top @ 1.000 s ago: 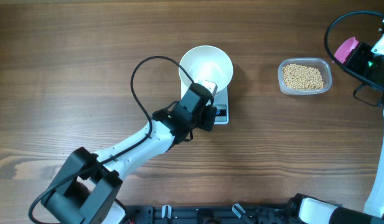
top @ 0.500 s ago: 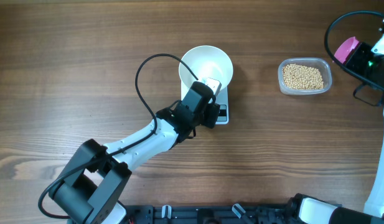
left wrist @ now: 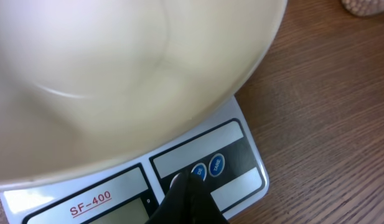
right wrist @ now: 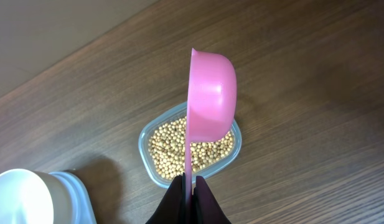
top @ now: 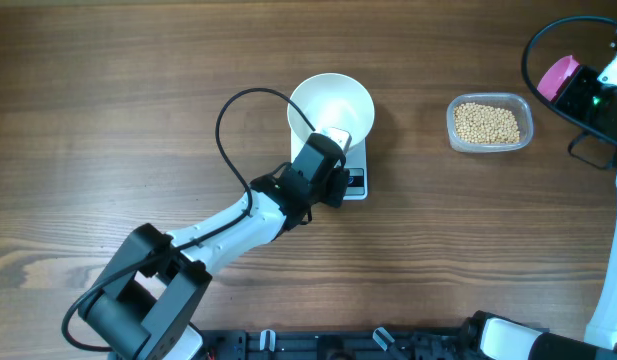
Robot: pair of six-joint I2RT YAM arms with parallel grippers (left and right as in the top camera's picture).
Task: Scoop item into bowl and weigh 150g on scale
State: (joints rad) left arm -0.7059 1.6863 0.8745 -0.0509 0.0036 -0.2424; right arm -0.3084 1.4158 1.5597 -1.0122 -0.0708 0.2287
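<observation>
Both clenched: my left gripper [left wrist: 187, 182], holding nothing, has its tip on the scale [left wrist: 249, 184] buttons, the bowl [left wrist: 117, 81] on top; my right gripper [right wrist: 190, 184] pinches the pink scoop [right wrist: 210, 93] above the beans [right wrist: 170, 143].

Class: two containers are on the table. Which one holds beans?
The clear plastic tub, standing on the bare wood, holds the tan beans; the white bowl on the scale is empty.
</observation>
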